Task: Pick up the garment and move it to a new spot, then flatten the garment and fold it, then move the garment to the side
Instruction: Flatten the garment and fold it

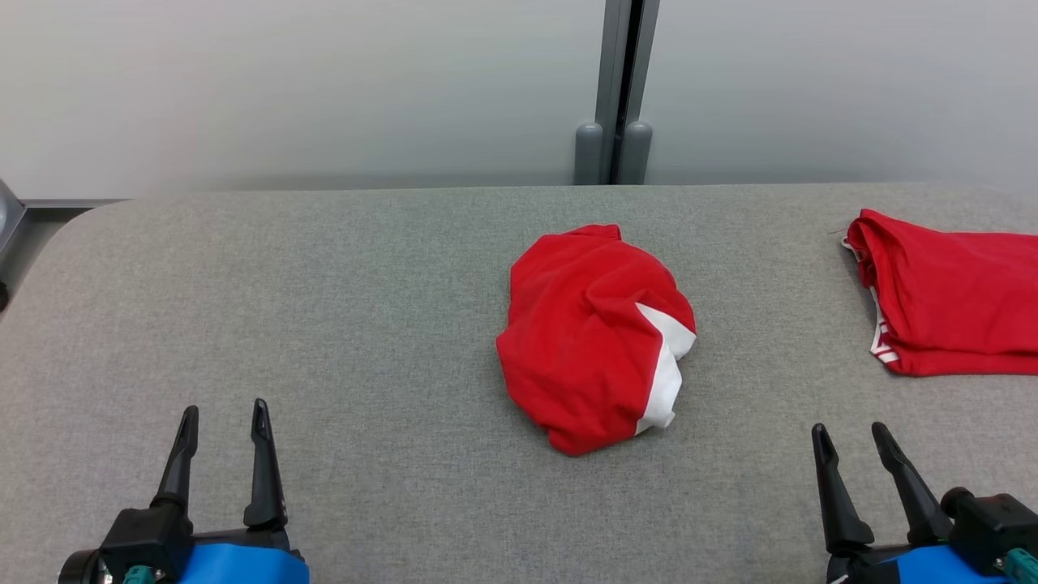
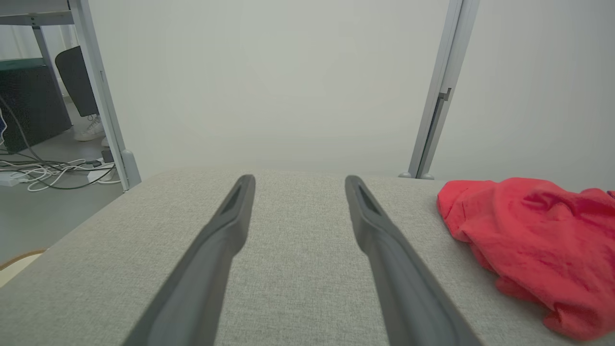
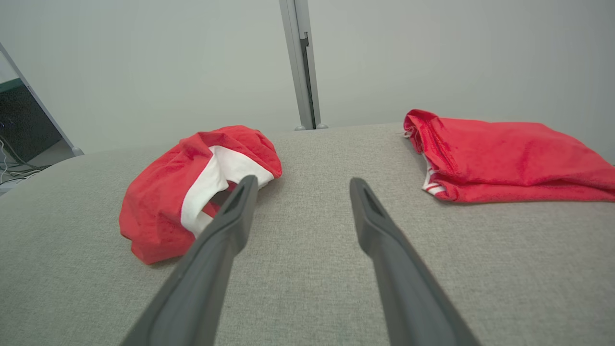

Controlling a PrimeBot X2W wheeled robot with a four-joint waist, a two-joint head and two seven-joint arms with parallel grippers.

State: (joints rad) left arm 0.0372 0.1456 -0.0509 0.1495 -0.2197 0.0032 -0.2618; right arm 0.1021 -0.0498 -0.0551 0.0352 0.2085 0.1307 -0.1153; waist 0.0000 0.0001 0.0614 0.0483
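On a grey fabric-covered table (image 1: 324, 324), backed by pale wall panels (image 1: 324, 81) joined at a grey metal post (image 1: 620, 81): two red garments and two grippers. Stretches across the head view from side to side, rounded at its far left corner. At the far right, running off the picture's edge, a folded red garment (image 1: 957, 300) with white trim, lying flat. Near the table's middle, well apart from that one, the crumpled red garment (image 1: 588, 341): heaped in a rounded bundle, a white panel showing along its right side, resting on the cloth surface and touched by neither gripper. At the lower left, the left gripper (image 1: 225, 407), two dark fingers spread wide, holding nothing, over bare table well to the left of the bundle. At the lower right, the right gripper (image 1: 850, 427), likewise spread wide and empty, nearer the robot than both garments, fingers pointing toward the gap between them.
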